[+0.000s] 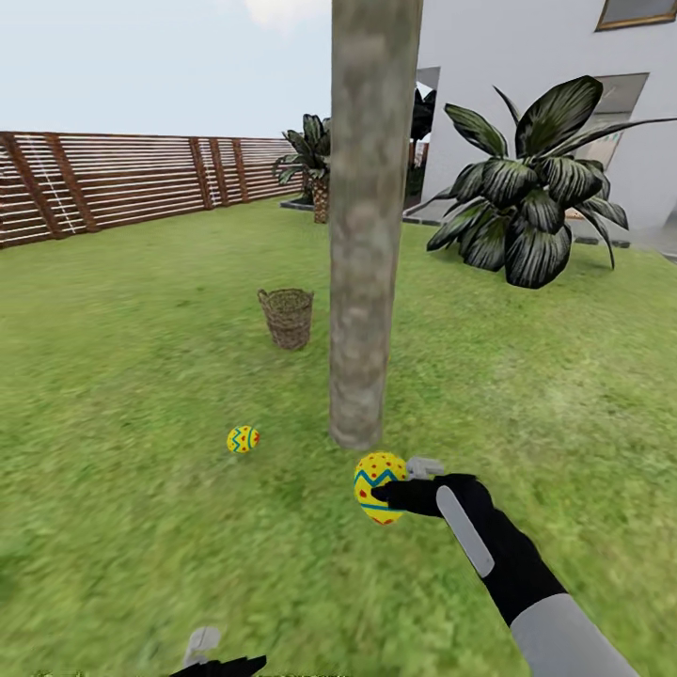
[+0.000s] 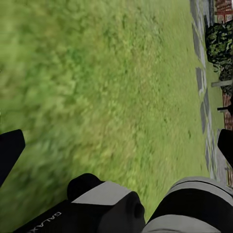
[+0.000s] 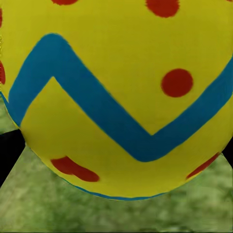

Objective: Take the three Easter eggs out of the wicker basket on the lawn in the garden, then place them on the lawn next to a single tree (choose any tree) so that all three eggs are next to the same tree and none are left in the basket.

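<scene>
Right gripper (image 1: 387,495): closed around an Easter egg (image 1: 378,486), held well above the lawn (image 1: 141,376) in front of the tree (image 1: 367,235), at about 5 o'clock from the trunk base in the head view.
Held egg: yellow with a blue zigzag band and red dots; in the right wrist view it looms large (image 3: 121,97) between the dark fingertips (image 3: 9,148), with grass beneath it.
Second egg (image 1: 243,439): lying on the grass at about 9 o'clock from the trunk base, near the tree and well apart from the held egg.
Wicker basket (image 1: 287,318): upright on the lawn beyond the second egg, at about 11 o'clock from the trunk base; its inside cannot be made out.
Left gripper (image 1: 212,658): low at the 6 o'clock edge of the head view; in the left wrist view its fingers (image 2: 9,150) stand wide apart over bare grass, holding nothing.
Surroundings: slatted wooden fence (image 1: 113,183) at 10 o'clock, a broad-leaved plant (image 1: 527,197) and the white house (image 1: 545,85) at 2 o'clock.
</scene>
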Robot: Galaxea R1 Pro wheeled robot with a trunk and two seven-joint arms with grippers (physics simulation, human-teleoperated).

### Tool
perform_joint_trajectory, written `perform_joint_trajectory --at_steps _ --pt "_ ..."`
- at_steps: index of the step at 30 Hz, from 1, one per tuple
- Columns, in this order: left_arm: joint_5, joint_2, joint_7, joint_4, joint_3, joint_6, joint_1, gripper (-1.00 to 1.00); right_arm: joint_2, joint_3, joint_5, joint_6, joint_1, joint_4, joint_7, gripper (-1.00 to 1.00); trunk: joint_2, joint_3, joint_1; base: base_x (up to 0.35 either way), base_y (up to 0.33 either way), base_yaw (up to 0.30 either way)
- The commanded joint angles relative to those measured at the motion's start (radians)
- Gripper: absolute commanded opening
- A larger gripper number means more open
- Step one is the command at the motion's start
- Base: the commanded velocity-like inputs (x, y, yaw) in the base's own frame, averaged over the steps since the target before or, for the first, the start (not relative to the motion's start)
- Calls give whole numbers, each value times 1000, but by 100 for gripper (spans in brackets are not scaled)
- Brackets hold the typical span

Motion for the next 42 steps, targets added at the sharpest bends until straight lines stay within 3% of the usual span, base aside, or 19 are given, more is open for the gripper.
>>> perform_joint_trajectory --at_steps 1,6,11,15,21,26,29,31,34,42 --pt "9 0 -2 0 -7 6 -1 100 8 2 -10 2 -4 15 -48 -100 0 -2 0 0 0 181" --pt "9 0 -2 0 -7 6 -1 100 46 2 -10 5 -41 108 -267 -100 0 -9 0 0 0 170" --pt "9 0 -2 -1 -7 6 -1 100 61 2 -10 11 -64 163 -357 -100 0 -16 0 17 -14 155" --pt "7 0 -3 -1 -8 6 -1 100 62 2 -12 12 -67 163 -362 -100 0 -21 0 192 -204 152" --pt "9 5 -7 -1 -7 8 -1 100 86 1 -19 11 -67 136 -359 -100 0 -29 0 171 -259 136" --pt "8 1 -11 -1 -9 8 -1 100 86 -4 -15 0 -67 154 -358 -100 0 -31 0 148 -264 37" --pt "7 -2 -10 0 -9 8 -1 100 80 -1 -12 -159 -67 323 -346 -100 0 -35 0 67 -122 0" --pt "7 -4 -10 0 -9 8 -1 100 77 0 -12 -204 -67 379 -343 -100 0 -39 0 2 -3 0" --pt "7 -5 -10 -1 -10 7 -1 100 75 4 -11 -334 -67 437 -316 -100 0 -43 0 0 0 0" --pt "7 -6 -7 -1 -10 6 -1 100 72 5 -9 -370 -67 444 -282 -100 0 -56 0 53 -34 39"
